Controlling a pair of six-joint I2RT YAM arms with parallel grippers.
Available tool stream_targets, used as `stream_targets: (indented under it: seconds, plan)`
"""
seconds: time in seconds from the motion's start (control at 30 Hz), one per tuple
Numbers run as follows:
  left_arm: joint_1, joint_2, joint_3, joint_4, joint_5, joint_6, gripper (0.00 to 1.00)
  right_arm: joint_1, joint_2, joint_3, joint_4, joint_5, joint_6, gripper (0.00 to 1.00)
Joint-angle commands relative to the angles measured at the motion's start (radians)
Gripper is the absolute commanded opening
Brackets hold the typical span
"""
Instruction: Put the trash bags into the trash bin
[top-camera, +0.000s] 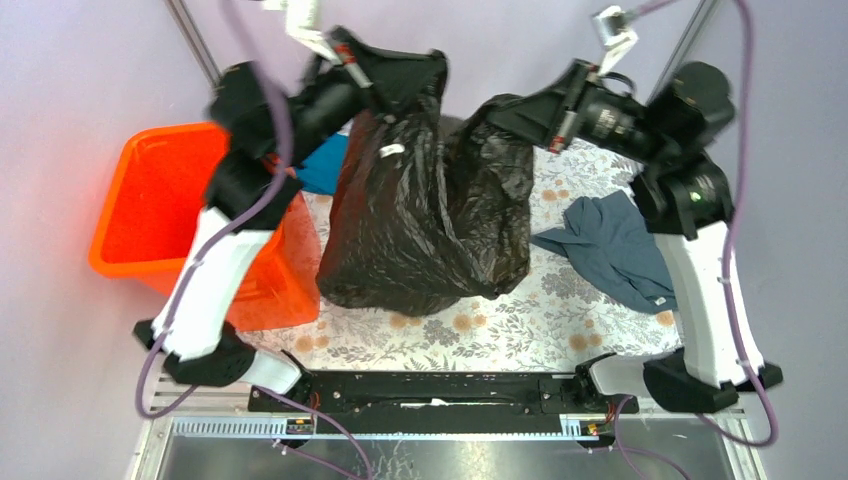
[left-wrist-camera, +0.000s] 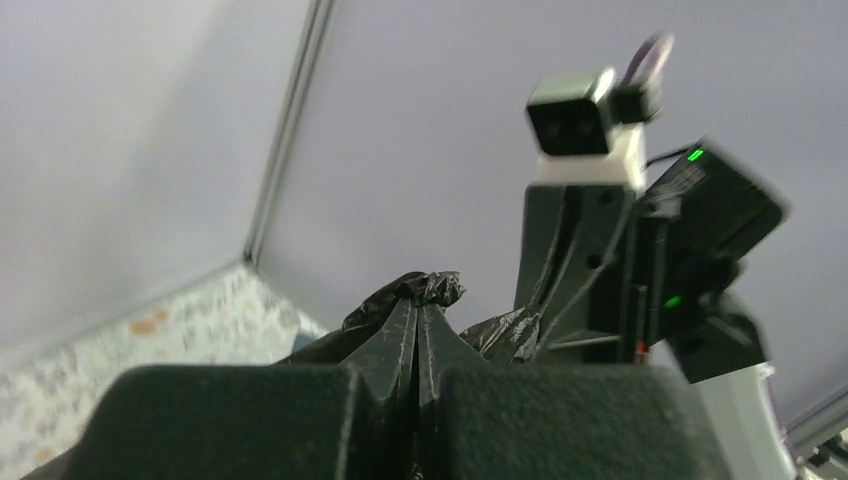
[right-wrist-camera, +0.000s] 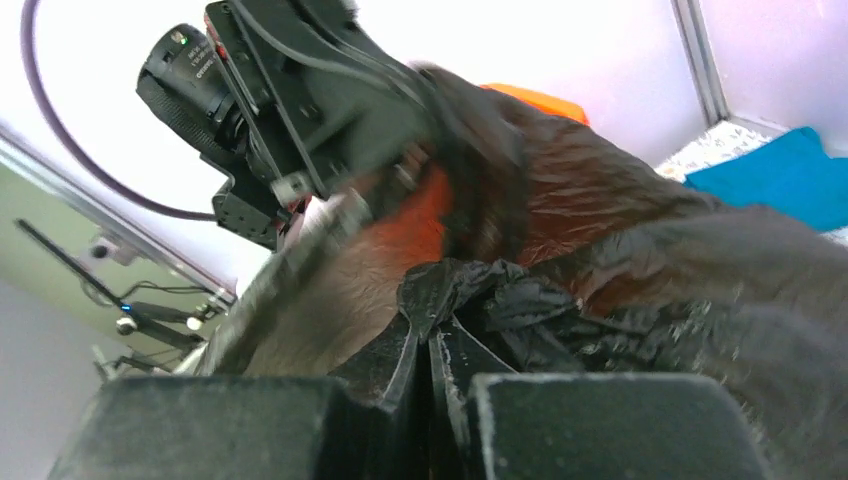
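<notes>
The black trash bag (top-camera: 420, 220) hangs in the middle of the table, held up at two top corners. My left gripper (top-camera: 385, 72) is shut on its left top corner; the pinched film (left-wrist-camera: 425, 292) sticks out past the fingertips. My right gripper (top-camera: 497, 115) is shut on the right top corner, with bunched film (right-wrist-camera: 470, 290) at its tips. The bag's bottom hangs above the flowered tablecloth. The orange trash bin (top-camera: 160, 205) stands at the left, partly behind my left arm, and shows through the film in the right wrist view (right-wrist-camera: 420, 225).
A grey-blue cloth (top-camera: 615, 250) lies on the table right of the bag, near the right arm. A teal cloth (top-camera: 325, 165) lies between the bin and the bag; it shows in the right wrist view (right-wrist-camera: 785, 180). Metal frame posts (top-camera: 195, 40) stand at the back.
</notes>
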Motion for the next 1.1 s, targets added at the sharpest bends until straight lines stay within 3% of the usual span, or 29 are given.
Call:
stream_targets:
  seconds: [0.0,0.2,0.4,0.47,0.6,0.77,0.83,0.97,1.07]
  plan:
    - [-0.016,0.044,0.012,-0.005,0.057,-0.01,0.0,0.044,0.044,0.088,-0.14,0.094,-0.181,0.12]
    - [-0.015,0.011,-0.117,0.008,0.023,0.023,0.0,0.043,0.068,0.048,-0.042,0.046,-0.143,0.18]
    - [-0.013,0.025,-0.137,0.004,-0.057,0.004,0.0,0.049,0.023,-0.123,0.155,0.075,0.058,0.34]
    - [-0.009,0.038,-0.134,0.005,-0.07,-0.015,0.0,0.059,0.017,-0.14,0.122,0.103,0.045,0.38]
    - [-0.001,0.058,-0.134,0.024,-0.064,-0.051,0.0,0.076,0.009,-0.157,0.069,0.162,-0.011,0.54]
    - [0.001,0.076,-0.136,0.043,-0.066,-0.073,0.0,0.157,0.0,-0.175,0.06,0.223,-0.059,0.84]
    - [0.003,0.083,-0.134,0.049,-0.062,-0.082,0.0,0.189,-0.001,-0.189,0.06,0.254,-0.084,0.9]
    - [0.004,0.094,-0.129,0.055,-0.052,-0.094,0.0,0.247,0.006,-0.189,0.044,0.351,-0.133,0.9]
    - [0.005,0.094,-0.128,0.055,-0.044,-0.096,0.0,0.305,0.016,-0.158,-0.018,0.519,-0.218,0.78]
